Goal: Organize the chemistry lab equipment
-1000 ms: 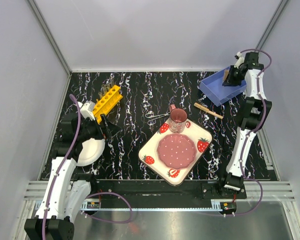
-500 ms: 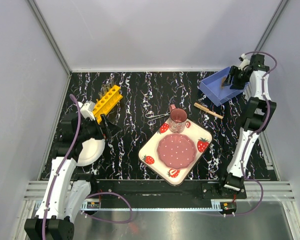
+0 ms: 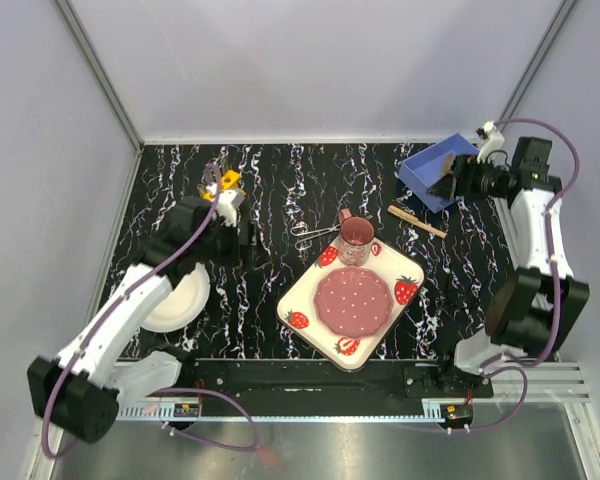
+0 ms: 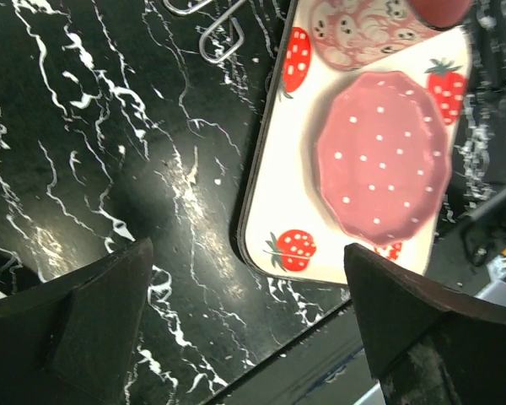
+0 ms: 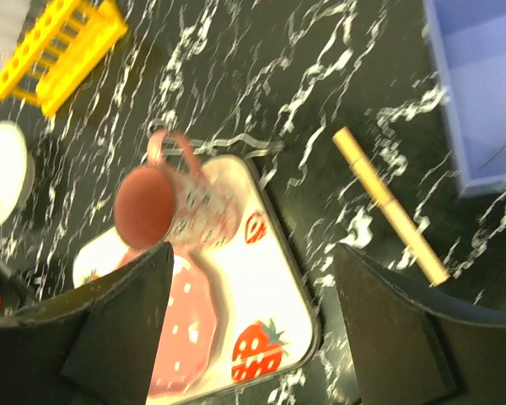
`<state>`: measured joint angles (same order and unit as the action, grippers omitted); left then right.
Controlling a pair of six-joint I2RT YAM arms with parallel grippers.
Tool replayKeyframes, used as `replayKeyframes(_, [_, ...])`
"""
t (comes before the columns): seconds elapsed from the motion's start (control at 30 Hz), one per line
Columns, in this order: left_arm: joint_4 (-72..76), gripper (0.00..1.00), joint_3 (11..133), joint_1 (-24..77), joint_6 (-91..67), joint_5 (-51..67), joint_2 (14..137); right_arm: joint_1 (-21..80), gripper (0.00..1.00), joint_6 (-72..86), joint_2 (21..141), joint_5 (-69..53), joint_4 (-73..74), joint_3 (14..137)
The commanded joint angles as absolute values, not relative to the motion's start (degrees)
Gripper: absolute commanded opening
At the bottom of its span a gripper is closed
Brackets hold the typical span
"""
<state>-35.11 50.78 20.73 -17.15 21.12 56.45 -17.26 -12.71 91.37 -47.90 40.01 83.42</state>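
Where the yellow rack (image 5: 59, 51) stands: far left of the bench (image 3: 280, 170), mostly hidden in the top view
Scissors (image 3: 313, 235): flat on the bench, just beside the strawberry tray (image 3: 310, 290)
Wooden stick (image 3: 417, 221): near the blue bin (image 3: 420, 180)
Left gripper (image 4: 246, 245): jaws wide apart, empty
Right gripper (image 5: 251, 249): jaws apart, empty

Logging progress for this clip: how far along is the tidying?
Done: something thin seems to lie in the blue bin. In hand: nothing; the left gripper and right gripper are open and empty. To do: the stick, scissors and rack sit on the table, outside the bin.
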Motion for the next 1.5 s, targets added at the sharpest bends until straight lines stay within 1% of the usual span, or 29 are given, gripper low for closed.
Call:
replayKeyframes(0.0, [-40.51, 0.97, 61.32, 25.13, -10.39, 8.45, 68.09, -16.96, 0.83, -15.73, 82.98, -55.89, 35.51, 73.23])
replayKeyframes(0.13, [-45.69, 0.96, 69.24, 27.33, -5.46, 2.65, 80.05, -17.05, 0.84, -14.86, 76.22, -59.14, 34.63, 67.86])
replayKeyframes(0.23, [-47.45, 0.95, 75.92, 28.38, -2.29, 1.41, 88.13, -17.05, 0.86, -14.51, 73.05, -61.26, 33.67, 65.23])
replayKeyframes(0.27, [-48.16, 0.94, 79.77, 28.82, -1.68, 0.97, 90.42, -17.05, 0.86, -14.33, 72.52, -61.61, 33.14, 64.61])
replayKeyframes(0.37, [-49.39, 0.93, 86.28, 30.41, 1.30, 0.18, 97.72, -17.14, 0.87, -13.89, 71.19, -62.57, 31.82, 63.02])
replayKeyframes(0.43, [-49.31, 0.93, 88.93, 31.37, 3.33, 0.18, 102.54, -17.05, 0.87, -13.71, 71.19, -63.80, 31.90, 62.76])
replayKeyframes(0.63, [-49.83, 0.91, 98.69, 31.64, 5.19, 2.36, 111.79, -17.05, 0.87, -13.97, 70.93, -64.34, 31.82, 62.58])
replayKeyframes(0.8, [-49.66, 0.87, 106.34, 31.73, 4.22, 6.15, 119.60, -17.05, 0.87, -13.89, 70.93, -64.78, 31.90, 62.58])
replayKeyframes(0.83, [-49.66, 0.82, 107.30, 31.73, 4.13, 7.02, 120.58, -17.05, 0.87, -13.80, 70.84, -64.78, 31.90, 62.49])
replayKeyframes(0.87, [-49.75, 0.80, 109.05, 31.73, 4.04, 7.55, 121.63, -17.14, 0.87, -13.80, 70.84, -64.69, 31.90, 62.58])
replayKeyframes(0.97, [-49.40, 0.77, 111.26, 31.73, 3.43, 8.52, 125.15, -17.14, 0.87, -13.71, 70.58, -64.95, 31.82, 62.49])
replayKeyframes(1.13, [-47.03, 0.73, 112.67, 31.82, 2.37, 11.07, 127.70, -17.05, 0.87, -13.62, 71.10, -65.04, 31.90, 62.49])
replayKeyframes(1.27, [-45.62, 0.67, 112.94, 31.82, 1.32, 12.56, 129.19, -17.05, 0.87, -13.62, 71.72, -65.13, 31.90, 62.49])
replayKeyframes(1.37, [-45.18, 0.61, 112.94, 32.17, 0.88, 13.18, 130.34, -17.05, 0.87, -13.62, 72.07, -65.13, 31.99, 62.58])
replayKeyframes(1.47, [-45.00, 0.60, 112.76, 32.87, 0.97, 13.10, 131.04, -17.05, 0.87, -13.62, 72.07, -64.95, 32.17, 62.58])
